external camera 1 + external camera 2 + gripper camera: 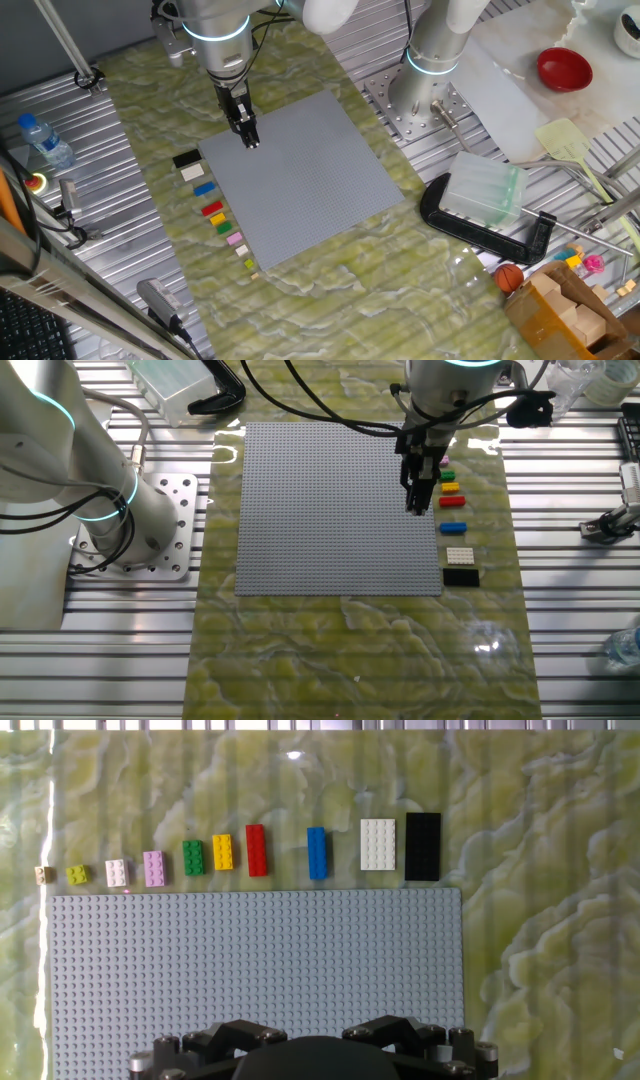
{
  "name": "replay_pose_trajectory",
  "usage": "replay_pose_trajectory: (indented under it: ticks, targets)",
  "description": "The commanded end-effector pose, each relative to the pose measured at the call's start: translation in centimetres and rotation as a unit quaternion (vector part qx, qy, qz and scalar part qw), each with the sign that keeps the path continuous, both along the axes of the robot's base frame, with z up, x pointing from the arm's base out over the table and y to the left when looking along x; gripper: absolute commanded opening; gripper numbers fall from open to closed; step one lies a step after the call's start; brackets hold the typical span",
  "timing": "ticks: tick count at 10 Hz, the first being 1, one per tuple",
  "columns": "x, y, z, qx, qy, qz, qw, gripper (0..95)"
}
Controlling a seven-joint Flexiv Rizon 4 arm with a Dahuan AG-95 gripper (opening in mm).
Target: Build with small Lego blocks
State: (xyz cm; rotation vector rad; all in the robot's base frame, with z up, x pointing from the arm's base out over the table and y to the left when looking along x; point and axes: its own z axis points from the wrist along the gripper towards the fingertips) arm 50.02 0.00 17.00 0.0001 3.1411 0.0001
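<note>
— So, where are the small Lego blocks [258, 851]?
— Upper frame, rowed beside the grey baseplate [255, 970]. Light, rigid, slick: pinch long sides. The gripper [251, 142] hovers; jaws' spread I cannot tell.

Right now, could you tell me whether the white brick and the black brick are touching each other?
Apart. The hand view shows a thin strip of green mat between the white brick and the black brick.
</note>
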Motion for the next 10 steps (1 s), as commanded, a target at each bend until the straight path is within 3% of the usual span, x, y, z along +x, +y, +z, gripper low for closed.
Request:
replay_pose_trajectory:
  ticks: [1, 10]
  targets:
    - [-0.02, 0.0, 0.0, 0.016, -0.01, -0.05, 0.9986, 0.0]
    - [-0.02, 0.11, -0.06, 0.009, -0.009, -0.054, 0.9985, 0.0]
